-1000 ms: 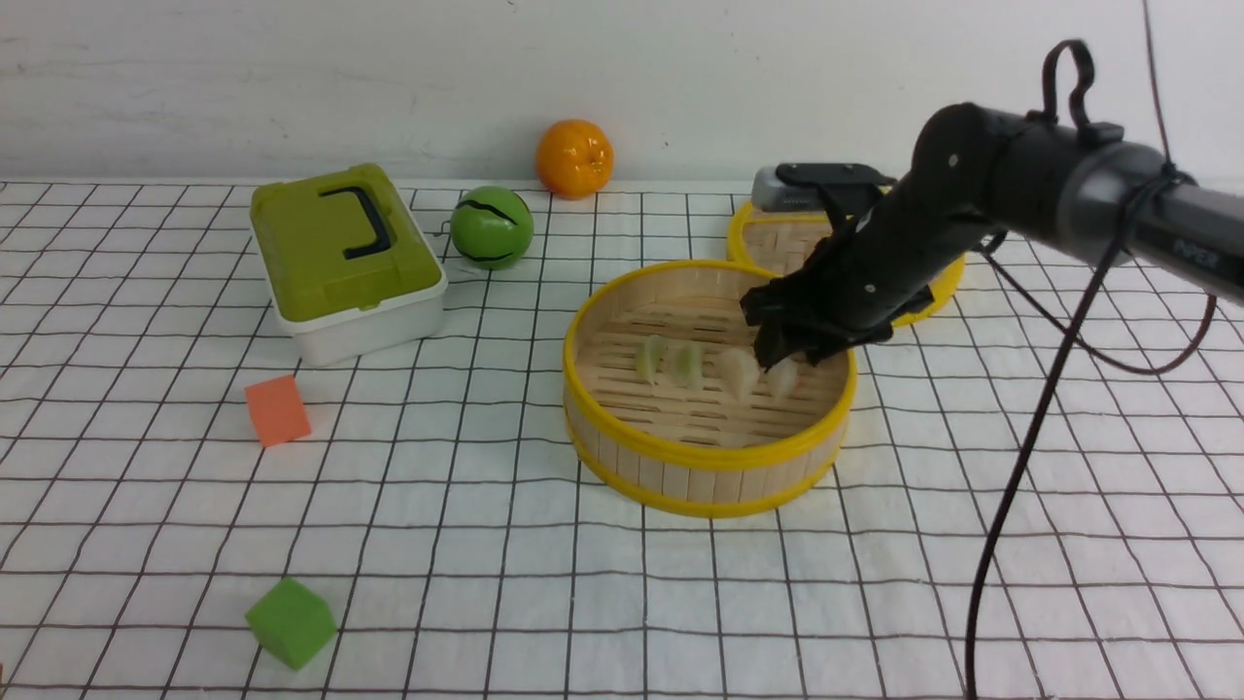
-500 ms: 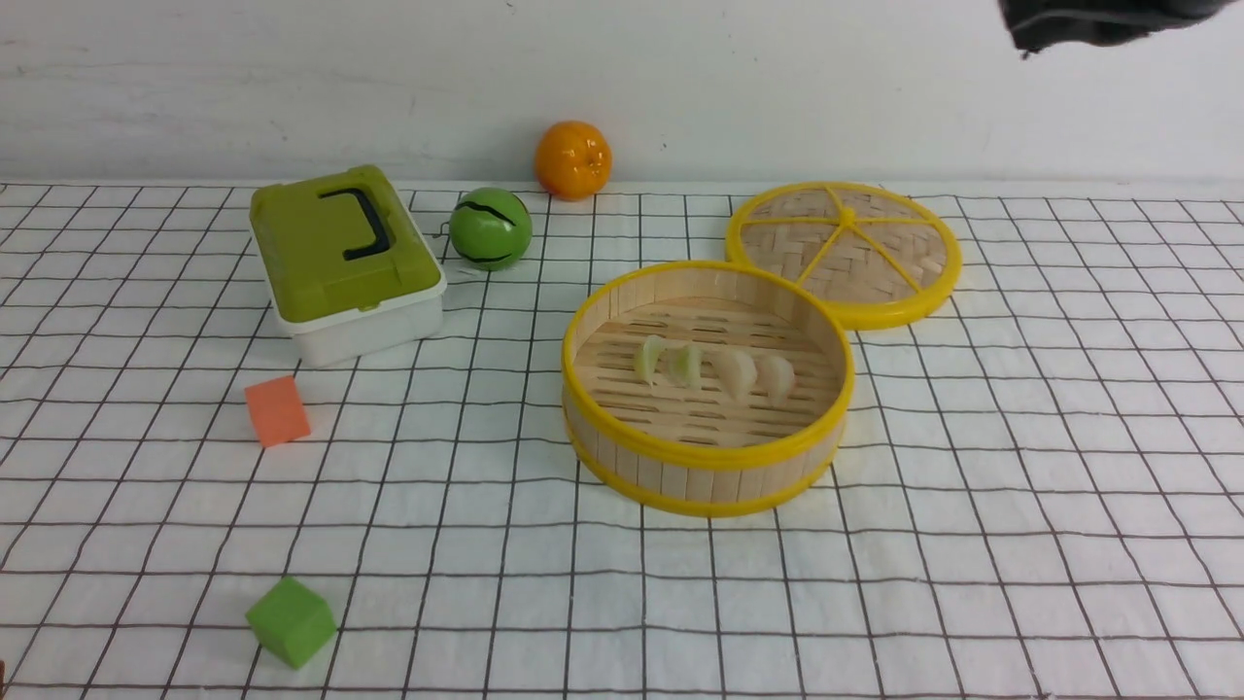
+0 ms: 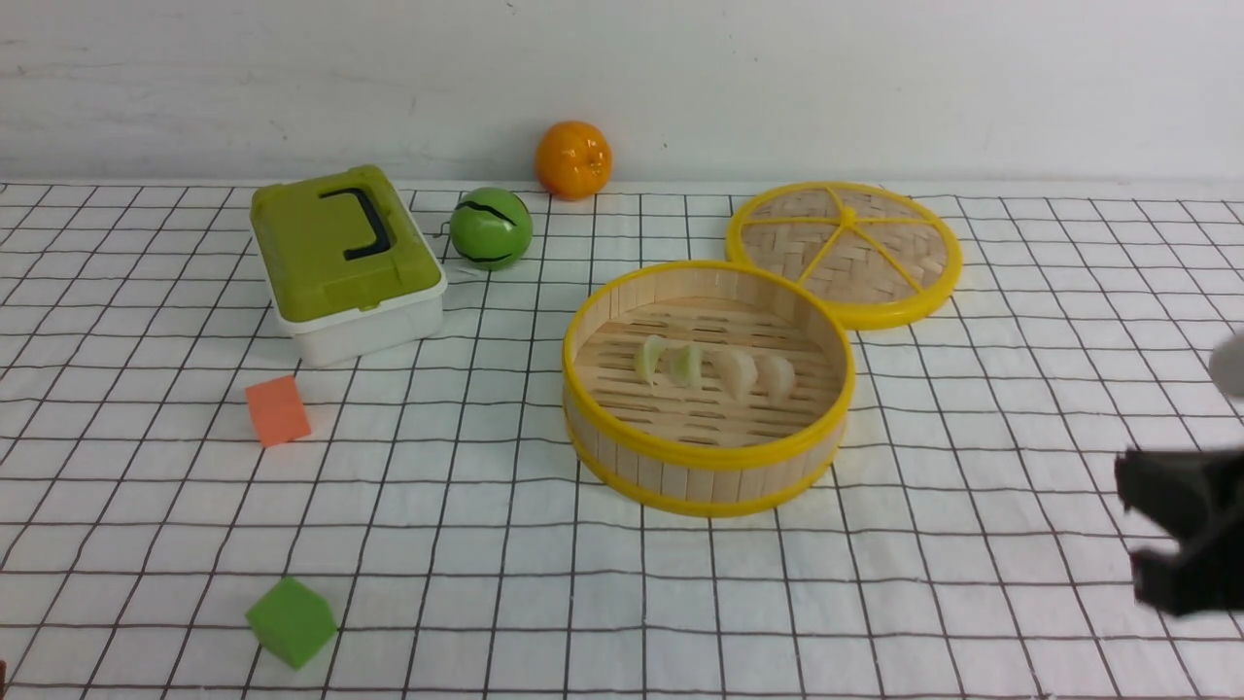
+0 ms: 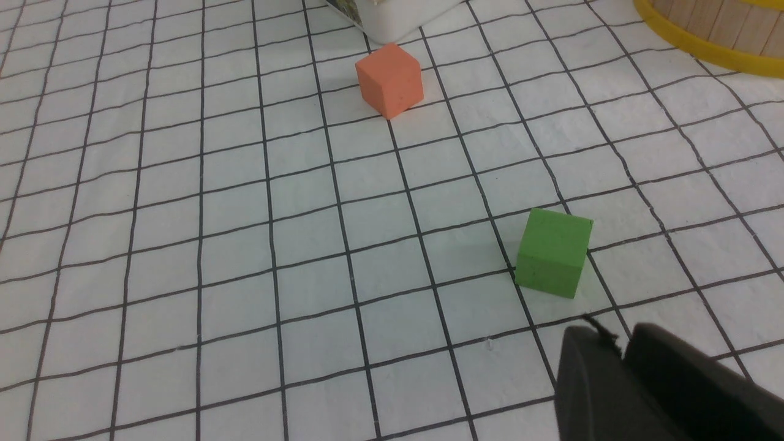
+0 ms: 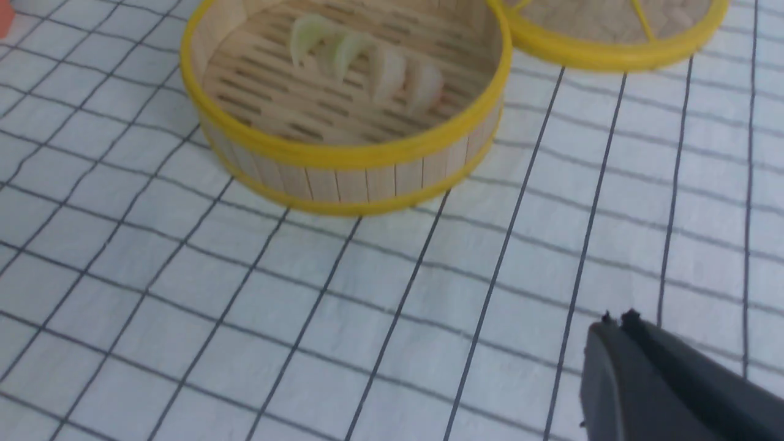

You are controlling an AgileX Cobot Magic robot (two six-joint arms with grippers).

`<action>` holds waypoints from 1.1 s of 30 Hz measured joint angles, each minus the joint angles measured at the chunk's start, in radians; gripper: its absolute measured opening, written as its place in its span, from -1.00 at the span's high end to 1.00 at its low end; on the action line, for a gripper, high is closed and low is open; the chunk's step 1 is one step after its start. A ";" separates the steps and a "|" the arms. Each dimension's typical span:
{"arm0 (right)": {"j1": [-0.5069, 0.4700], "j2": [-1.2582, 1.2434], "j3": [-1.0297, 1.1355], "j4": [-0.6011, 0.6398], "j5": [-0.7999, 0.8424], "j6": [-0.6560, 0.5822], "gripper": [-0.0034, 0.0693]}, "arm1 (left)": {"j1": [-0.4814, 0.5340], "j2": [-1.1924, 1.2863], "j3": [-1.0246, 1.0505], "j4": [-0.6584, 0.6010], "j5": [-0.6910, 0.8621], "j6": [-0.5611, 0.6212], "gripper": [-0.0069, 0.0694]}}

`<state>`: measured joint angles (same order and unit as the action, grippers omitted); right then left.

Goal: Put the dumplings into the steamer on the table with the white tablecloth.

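Four dumplings (image 3: 737, 374) in steamer (image 3: 714, 452), right gripper shut and apart

The dumplings lie in a row on the slatted floor, to the left of the right gripper (image 5: 618, 321) and farther forward, well apart from it. Its fingers are together, holding nothing. The lid (image 3: 880, 262) is farther forward still. The left gripper's (image 4: 606, 337) fingers also stand together, empty, with the green cube (image 4: 554, 252) near and the orange cube (image 4: 390, 81) farther off.
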<state>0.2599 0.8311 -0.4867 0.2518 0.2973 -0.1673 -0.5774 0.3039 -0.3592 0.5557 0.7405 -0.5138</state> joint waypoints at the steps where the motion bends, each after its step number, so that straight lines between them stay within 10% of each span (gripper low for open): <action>1: 0.000 -0.004 0.021 0.005 -0.005 0.000 0.95 | 0.000 0.000 0.000 0.000 0.000 0.000 0.62; 21: -0.092 -0.612 0.489 -0.128 -0.297 0.016 0.94 | 0.000 0.000 0.000 0.000 0.000 0.000 0.58; 33: -0.134 -0.841 0.509 -0.181 0.073 0.262 0.92 | 0.000 0.000 0.000 -0.001 -0.003 0.000 0.57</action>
<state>0.1260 -0.0096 0.0225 0.0709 0.3700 0.0943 -0.5774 0.3039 -0.3592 0.5545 0.7380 -0.5138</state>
